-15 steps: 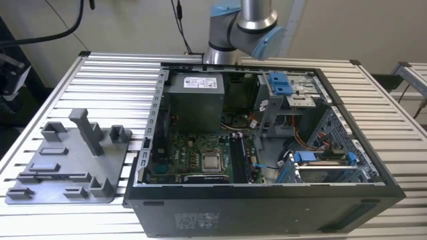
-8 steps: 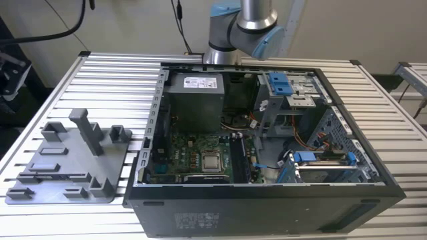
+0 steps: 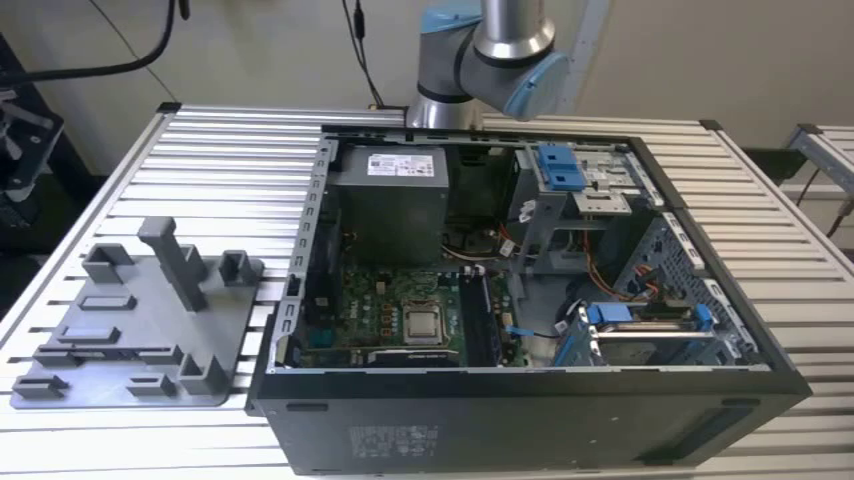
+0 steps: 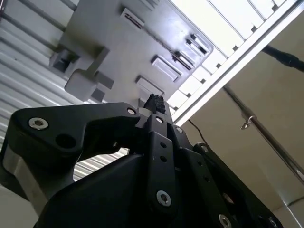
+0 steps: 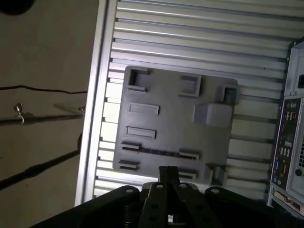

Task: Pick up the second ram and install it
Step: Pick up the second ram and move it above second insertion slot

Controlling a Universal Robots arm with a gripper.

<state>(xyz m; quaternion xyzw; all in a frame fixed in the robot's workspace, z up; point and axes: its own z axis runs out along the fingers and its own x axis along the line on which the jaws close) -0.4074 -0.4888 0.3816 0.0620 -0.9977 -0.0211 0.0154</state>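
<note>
The memory stick [image 5: 159,152] lay edge-on in a slot near one edge of the grey tray [image 5: 175,102]. The jaws pointed toward the tray from well apart, together and empty. If they reached the tray unparted, they would likely strike the stick's top edge. A skewed approach could catch the tray's blocks and drag it across the counter [image 5: 190,28].

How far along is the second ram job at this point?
Done: nothing shows yet. A thin dark stick, apparently the second ram, lies in its slot on the grey holder tray. In hand: nothing; the gripper hangs above the tray close to that stick, fingers together. Left: both the pick-up and the install in the open computer case.
</note>
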